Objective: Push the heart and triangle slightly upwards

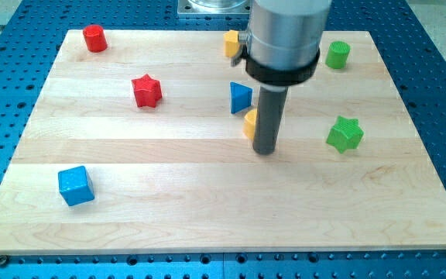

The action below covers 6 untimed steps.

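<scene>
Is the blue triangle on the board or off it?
On: blue triangle lies flat on the wooden board, above the yellow heart.

Two red blocks (94, 37) (147, 91), two green (337, 54) (344, 134), two blue (240, 98) (76, 186). Two yellow (231, 43) (250, 122). Eight blocks on one board (169, 201).

One raised view, angled down across the whole wooden board (207, 217); fairly near

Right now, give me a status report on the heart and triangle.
My tip down beside yellow heart, right side. Blue triangle just above heart. Heart mostly hidden; contact unclear.
</scene>
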{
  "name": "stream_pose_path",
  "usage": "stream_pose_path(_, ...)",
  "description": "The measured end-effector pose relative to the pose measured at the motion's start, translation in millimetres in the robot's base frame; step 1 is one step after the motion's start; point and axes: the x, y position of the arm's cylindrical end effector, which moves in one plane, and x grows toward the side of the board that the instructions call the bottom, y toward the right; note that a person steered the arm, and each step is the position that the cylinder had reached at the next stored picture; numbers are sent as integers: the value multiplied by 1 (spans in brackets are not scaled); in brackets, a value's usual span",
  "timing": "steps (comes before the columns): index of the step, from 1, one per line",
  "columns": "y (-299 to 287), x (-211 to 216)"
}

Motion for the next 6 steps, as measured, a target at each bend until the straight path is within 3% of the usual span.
stream_pose_path(1,37,2)
stream_pose_path(4,-6,-12)
stream_pose_path(6,-8,-74)
